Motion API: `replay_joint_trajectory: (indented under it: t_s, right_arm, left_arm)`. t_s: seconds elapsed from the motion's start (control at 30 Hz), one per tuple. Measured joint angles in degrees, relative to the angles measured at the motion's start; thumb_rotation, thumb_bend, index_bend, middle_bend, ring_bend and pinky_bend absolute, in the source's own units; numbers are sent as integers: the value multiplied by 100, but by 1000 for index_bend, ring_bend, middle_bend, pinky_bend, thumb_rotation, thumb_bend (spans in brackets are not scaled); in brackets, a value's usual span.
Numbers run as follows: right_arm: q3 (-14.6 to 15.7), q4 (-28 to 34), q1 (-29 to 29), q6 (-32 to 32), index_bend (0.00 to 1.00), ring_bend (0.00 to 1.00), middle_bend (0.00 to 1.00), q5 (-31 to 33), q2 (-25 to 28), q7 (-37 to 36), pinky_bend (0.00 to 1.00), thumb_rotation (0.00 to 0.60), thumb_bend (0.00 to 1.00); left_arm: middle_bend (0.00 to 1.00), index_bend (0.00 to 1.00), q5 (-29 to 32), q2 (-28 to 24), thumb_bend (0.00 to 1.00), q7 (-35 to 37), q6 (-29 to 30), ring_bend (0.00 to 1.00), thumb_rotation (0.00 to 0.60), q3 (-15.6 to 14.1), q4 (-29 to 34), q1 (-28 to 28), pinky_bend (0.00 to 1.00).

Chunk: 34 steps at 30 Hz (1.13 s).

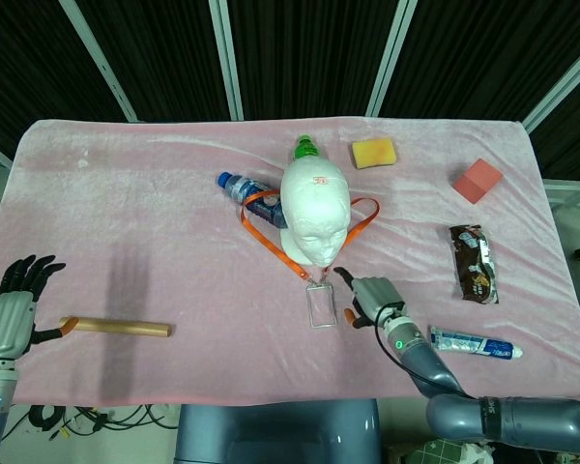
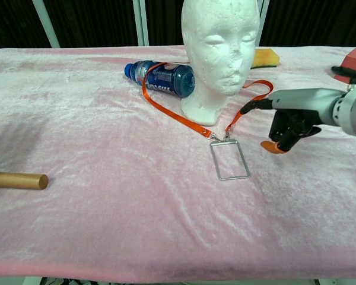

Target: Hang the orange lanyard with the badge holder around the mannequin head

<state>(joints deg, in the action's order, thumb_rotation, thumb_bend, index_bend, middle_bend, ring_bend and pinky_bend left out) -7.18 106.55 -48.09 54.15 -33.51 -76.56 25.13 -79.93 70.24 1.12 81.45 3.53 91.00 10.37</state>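
Observation:
The white mannequin head stands mid-table. The orange lanyard loops around its neck, both straps running forward to a clip. The clear badge holder lies flat on the pink cloth just in front of the head. My right hand hovers to the right of the holder, apart from it, holding nothing, one finger stretched toward the right strap. My left hand is at the table's left front edge, fingers spread and empty.
A wooden dowel lies by my left hand. A blue bottle and a green-capped bottle sit behind the head. A yellow sponge, red block, snack packet and toothpaste tube lie right.

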Motion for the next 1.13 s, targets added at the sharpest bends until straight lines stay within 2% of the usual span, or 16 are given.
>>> replay_joint_trajectory:
  t_s: [0.1,0.2,0.4,0.47,0.63,0.77,0.9,1.0,1.13]
  right_arm:
    - [28,34,155,64,92,679,602,-61,381,-88,812,600,304]
    - [98,4,346,188,91,502,429,-65,763,-173,681,600,266]
    - [188,-281,915,472,91,327,252,-370,1219,-839,469,600,245]
    - [229,-364,1126,589,92,292,219,-693,1297,-1123,415,600,233]
    - [507,-654,1860,1219,92,247,169,-2067,1421,-1806,331,600,211]
    - [820,-976,2557,2127,92,244,161,-3233,1345,-2226,317,600,211]
    - [1100,-1510,3263,3144,94,244,158,-4245,1026,-2653,309,600,211]
    - [1205,-1976,3614,3607,94,244,150,-4665,699,-2793,287,600,211]
    - [1212,-2328,3843,3808,94,243,149,-4951,417,-2785,283,600,211]
  left_arm:
    - [113,202,-67,-8,152,-3,38,0,600,-10,17,-13,6]
    - [113,201,-146,-28,152,-8,108,0,600,-26,49,-41,6]
    - [112,202,-277,-119,152,-67,172,0,600,-89,179,-102,3]
    - [111,202,-314,-134,152,-71,176,0,600,-108,202,-113,1]
    - [105,202,-343,-227,151,-145,95,0,600,-187,262,-138,0]
    - [104,201,-341,-325,133,-194,101,0,600,-227,363,-191,0]
    - [104,202,-336,-436,133,-114,197,0,600,-232,424,-286,0]
    - [104,202,-266,-488,133,-103,184,0,600,-222,456,-312,0]
    - [104,202,-343,-501,133,-49,196,0,600,-220,473,-316,0]
